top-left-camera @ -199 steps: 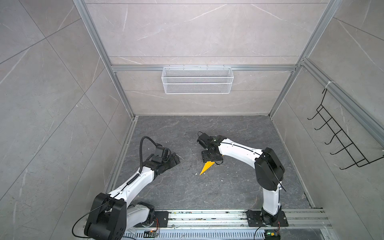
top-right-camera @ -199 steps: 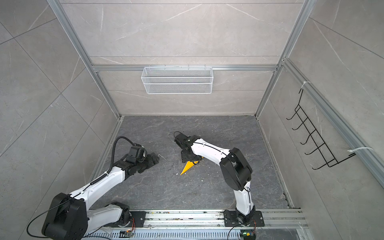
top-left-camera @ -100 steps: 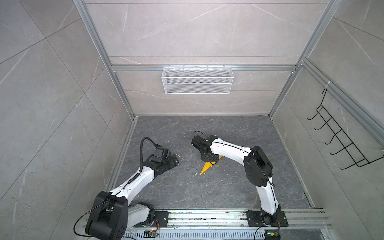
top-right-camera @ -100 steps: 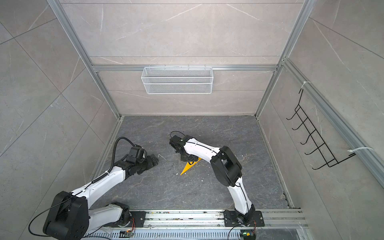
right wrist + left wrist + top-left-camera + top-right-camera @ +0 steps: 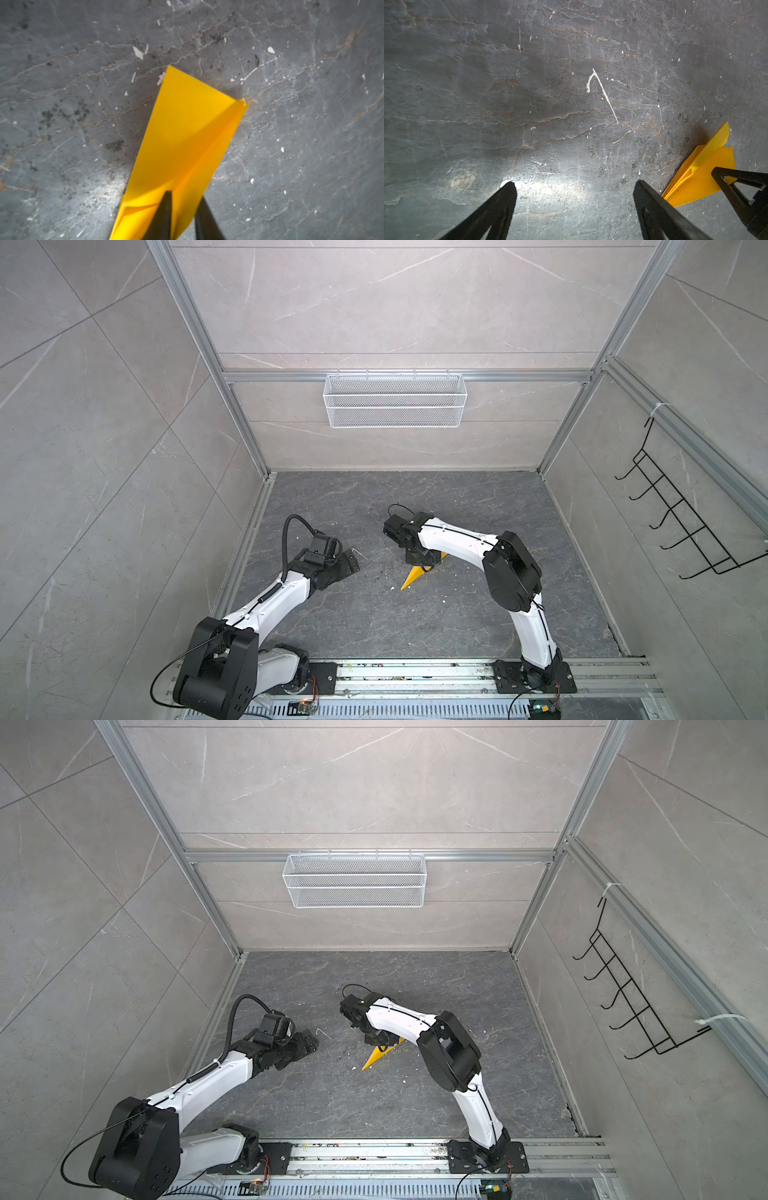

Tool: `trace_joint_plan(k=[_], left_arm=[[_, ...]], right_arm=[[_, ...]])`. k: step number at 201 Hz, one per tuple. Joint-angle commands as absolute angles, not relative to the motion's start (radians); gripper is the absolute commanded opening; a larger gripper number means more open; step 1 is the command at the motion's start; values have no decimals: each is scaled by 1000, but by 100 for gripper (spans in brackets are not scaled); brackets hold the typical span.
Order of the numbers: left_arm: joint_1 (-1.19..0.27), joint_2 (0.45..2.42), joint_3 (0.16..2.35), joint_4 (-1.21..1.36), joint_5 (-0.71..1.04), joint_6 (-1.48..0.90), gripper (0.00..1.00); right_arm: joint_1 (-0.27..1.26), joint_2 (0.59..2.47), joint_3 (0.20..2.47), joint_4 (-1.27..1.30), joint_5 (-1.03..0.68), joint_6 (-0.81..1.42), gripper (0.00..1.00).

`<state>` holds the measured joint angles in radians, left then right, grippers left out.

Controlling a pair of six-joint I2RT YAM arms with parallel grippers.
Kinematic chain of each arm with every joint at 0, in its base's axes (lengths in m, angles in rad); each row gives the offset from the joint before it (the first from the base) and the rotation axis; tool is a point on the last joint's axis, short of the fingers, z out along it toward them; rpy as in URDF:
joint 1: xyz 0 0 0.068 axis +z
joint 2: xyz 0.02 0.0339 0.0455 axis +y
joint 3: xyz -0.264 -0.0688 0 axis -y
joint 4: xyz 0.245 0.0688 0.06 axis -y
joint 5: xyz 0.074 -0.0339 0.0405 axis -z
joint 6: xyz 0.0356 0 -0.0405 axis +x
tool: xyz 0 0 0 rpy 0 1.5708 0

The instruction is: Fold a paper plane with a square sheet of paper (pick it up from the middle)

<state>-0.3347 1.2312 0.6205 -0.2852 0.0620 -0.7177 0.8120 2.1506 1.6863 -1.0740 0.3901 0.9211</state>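
Plane (image 5: 413,580) on desk (image 5: 374,626), near middle. Long axis diagonal: nose toward front left corner, tail toward back right. Right jaws directly above tail half, nipped onto raised centre fold, one either side. Left jaws spread, empty, well apart toward left edge. Nearer arm: right.

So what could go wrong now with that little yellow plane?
The right gripper straddles the centre fold of the paper plane; a hard pinch might crush or skew it. The left gripper hangs open off to the side, so nothing steadies the plane if it slides on the table.
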Motion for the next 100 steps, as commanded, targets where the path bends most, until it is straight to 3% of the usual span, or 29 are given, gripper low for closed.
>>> trace_joint_plan(k=[1, 54, 100], left_arm=[[-329, 1211, 655, -292, 71, -696, 91], [-325, 1158, 657, -322, 58, -709, 92], [-324, 1100, 657, -312, 95, -741, 92]], right_arm=[[805, 2105, 1665, -1076, 410, 933, 12], [805, 1993, 1693, -1001, 374, 769, 8], [799, 1897, 1629, -704, 65, 582, 8]])
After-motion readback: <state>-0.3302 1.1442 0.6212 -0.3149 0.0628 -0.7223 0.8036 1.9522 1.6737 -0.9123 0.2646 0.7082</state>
